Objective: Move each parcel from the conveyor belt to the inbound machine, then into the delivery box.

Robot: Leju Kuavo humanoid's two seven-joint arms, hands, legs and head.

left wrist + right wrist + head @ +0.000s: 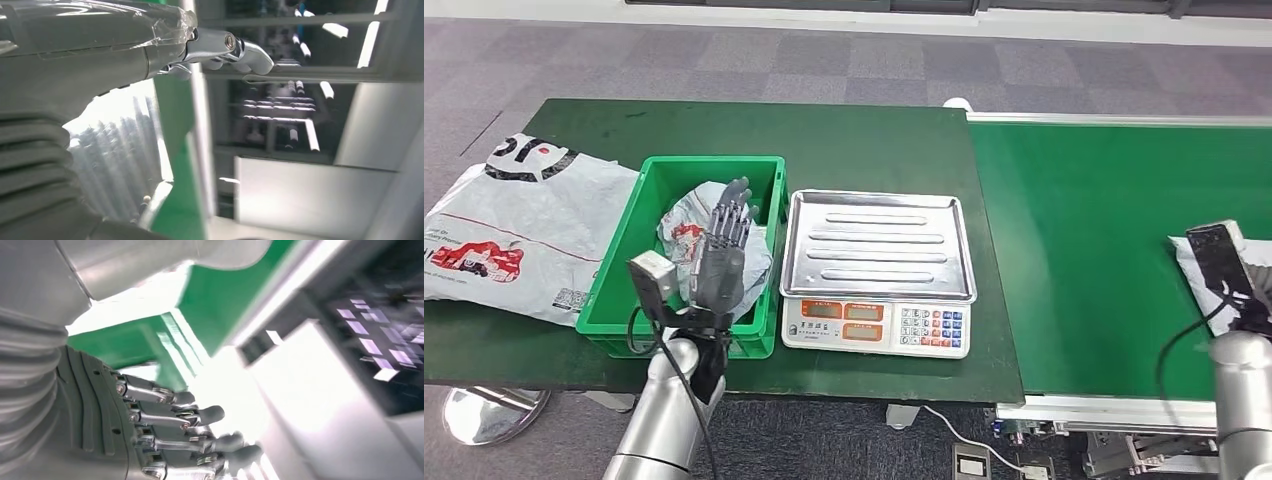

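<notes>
Already binned: one parcel in the box, another on the belt

Left hand (pixel 721 250) upright over the green box (pixel 619 280), fingers straight and apart, nothing in it. A crumpled grey parcel (pixel 682 228) lies inside the box, behind the hand. Scale (pixel 879 270) sits just right of the box, steel tray bare. Flat grey bag (pixel 509 235) lies on the table (pixel 844 140) left of the box. Right hand (pixel 170 435) at the belt (pixel 1084 250) edge, fingers stretched and loosely apart beside a white parcel (pixel 1199 275); contact cannot be told, glare hides it.
</notes>
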